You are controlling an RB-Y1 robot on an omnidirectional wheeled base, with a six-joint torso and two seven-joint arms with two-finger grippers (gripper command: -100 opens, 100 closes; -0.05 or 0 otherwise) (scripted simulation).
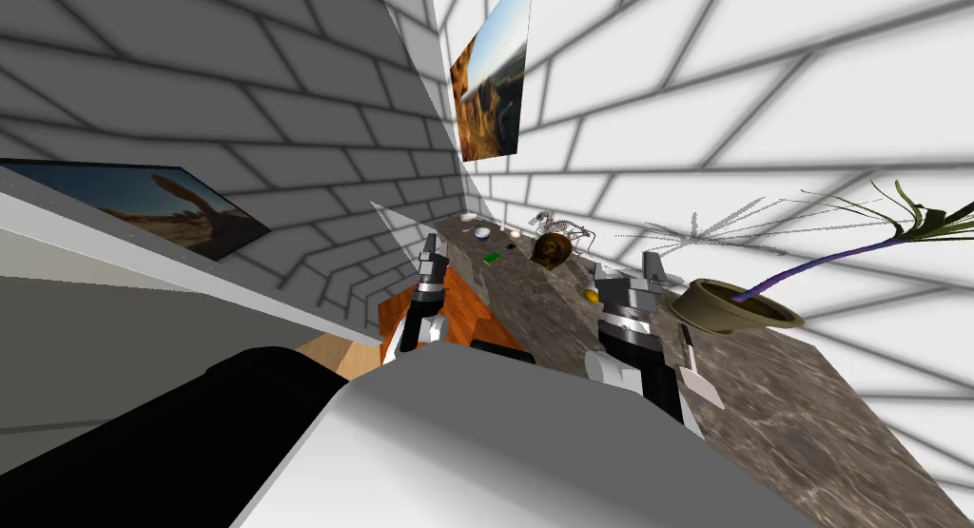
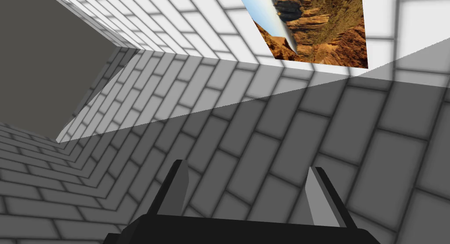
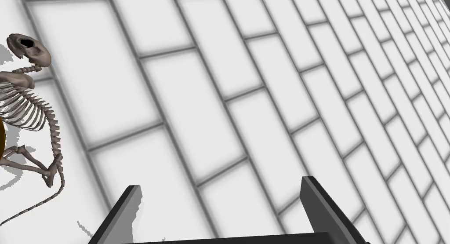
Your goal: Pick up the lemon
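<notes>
A small yellow lemon (image 1: 591,296) lies on the mottled brown counter (image 1: 780,399), partly hidden behind my right gripper's body. My right gripper (image 1: 630,270) hangs over the counter just beside the lemon, between it and the olive plant pot (image 1: 734,306); in the right wrist view its fingers (image 3: 323,208) stand wide apart, open and holding nothing, toward the white tiled wall. My left gripper (image 1: 433,256) is raised off the counter's edge above the orange floor, and its fingers (image 2: 176,191) are open too.
An animal skeleton (image 3: 26,118) and a round brown object (image 1: 552,250) stand further along the counter. Past them lie a green card (image 1: 492,258), a bowl (image 1: 482,233) and small items. The pot's long plant (image 1: 856,242) leans out to the right.
</notes>
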